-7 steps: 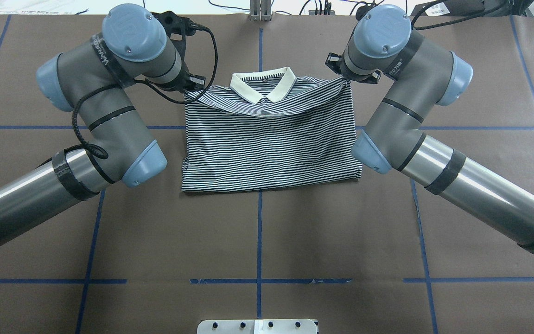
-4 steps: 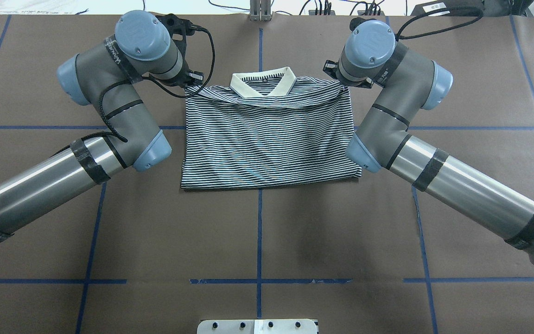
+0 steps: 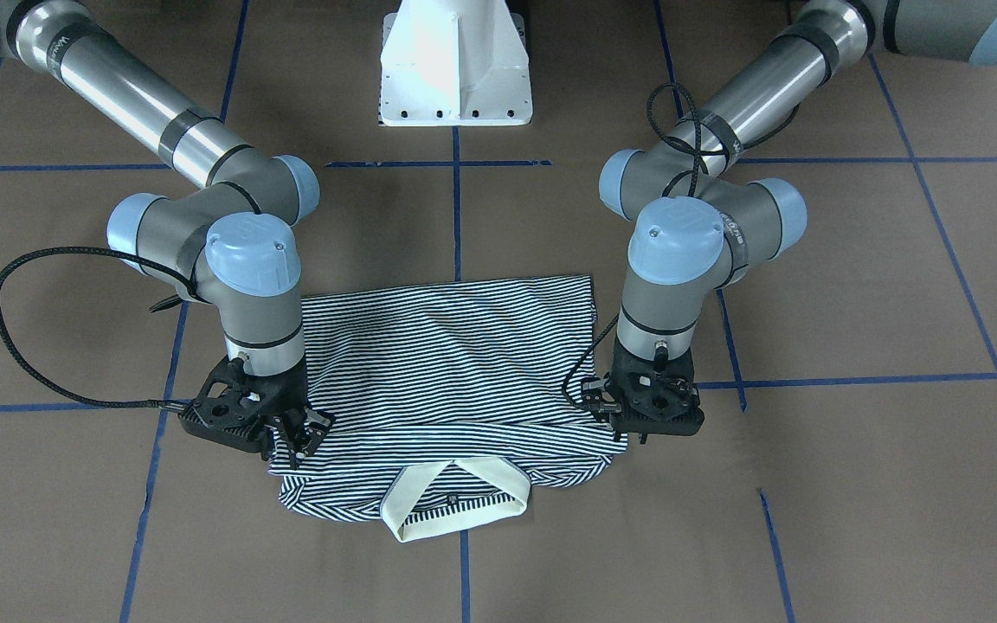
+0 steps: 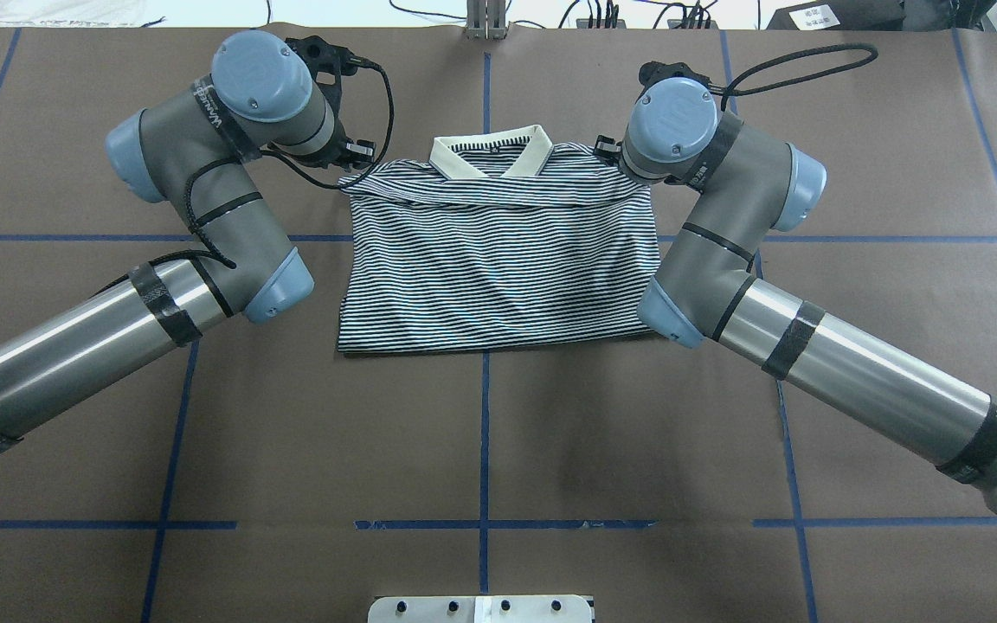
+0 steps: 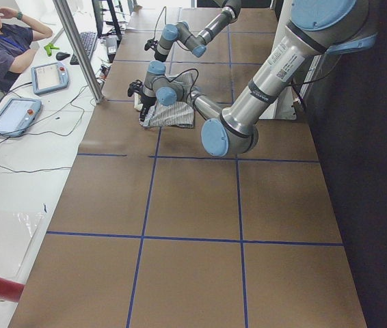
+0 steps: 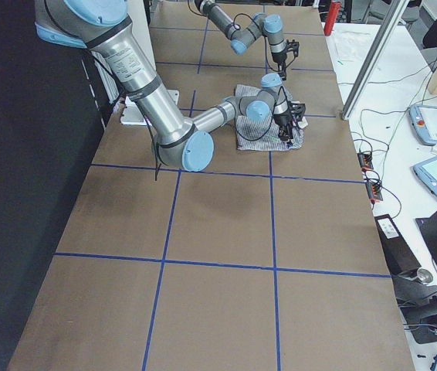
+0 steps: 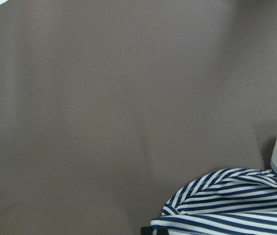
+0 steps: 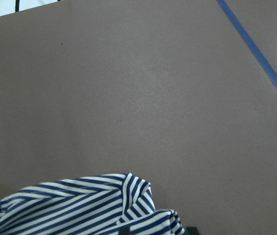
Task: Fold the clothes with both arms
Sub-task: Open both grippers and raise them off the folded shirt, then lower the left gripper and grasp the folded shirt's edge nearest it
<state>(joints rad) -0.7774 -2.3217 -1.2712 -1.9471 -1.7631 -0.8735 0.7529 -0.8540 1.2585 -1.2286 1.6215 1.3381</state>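
Observation:
The striped polo shirt lies folded into a rectangle on the brown table, its cream collar at the far edge. My left gripper is opening at the far left shoulder corner, and my right gripper is opening at the far right one. From the front, the shirt spreads between the left gripper and the right gripper, both low over the table. Bunched striped cloth fills the bottom corner of the left wrist view, and more cloth shows in the right wrist view.
The white pedestal base stands at the robot's side of the table. Blue tape lines cross the brown surface. A person sits at a side desk with tablets beyond a metal post.
Both wrists have sunk toward the table and drawn slightly inward. The shirt's far edge has come down with them, so the collar and shoulders lie flatter.

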